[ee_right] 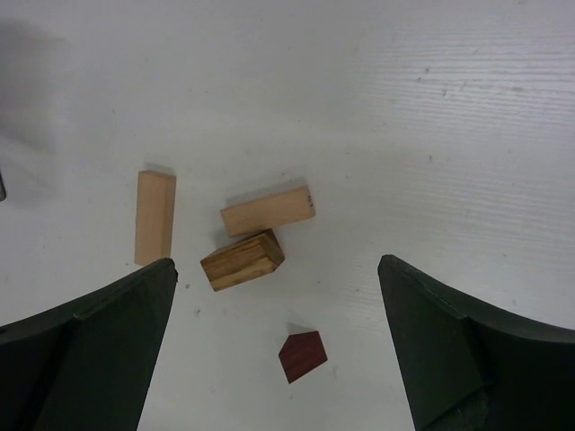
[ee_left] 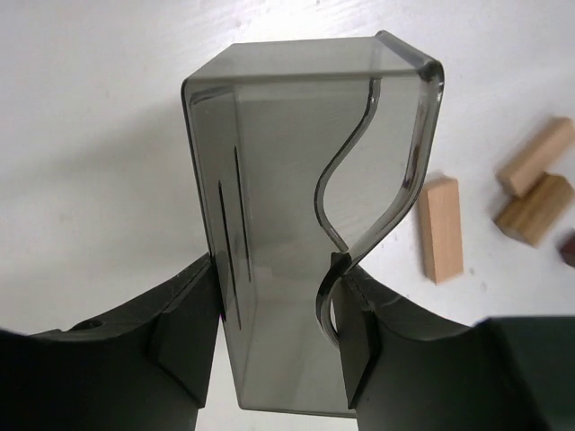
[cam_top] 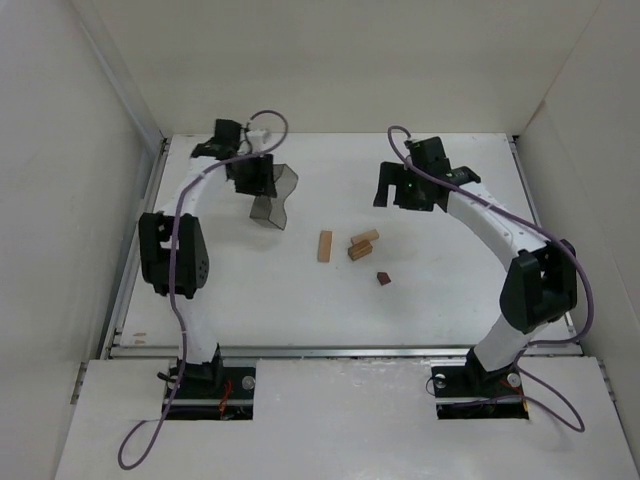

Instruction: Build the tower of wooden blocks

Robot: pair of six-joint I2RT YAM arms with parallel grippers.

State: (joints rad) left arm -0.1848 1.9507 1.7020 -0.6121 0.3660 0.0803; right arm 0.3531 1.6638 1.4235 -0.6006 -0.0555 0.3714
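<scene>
Left hand (ee_left: 277,310) clamps the grey translucent box (ee_left: 296,153); right hand (ee_right: 274,310) gapes wide, empty. The tan blocks (ee_right: 267,210) and reddish-brown block (ee_right: 303,355) lie loose on the tabletop (ee_right: 467,117) — tiny pieces that a careless pinch could scatter.

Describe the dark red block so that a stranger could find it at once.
Near the middle of the white table lie four small wooden blocks. The dark red block lies apart from the rest, toward the near edge. It alone is reddish-brown with a pointed end; the others are tan bars.
</scene>
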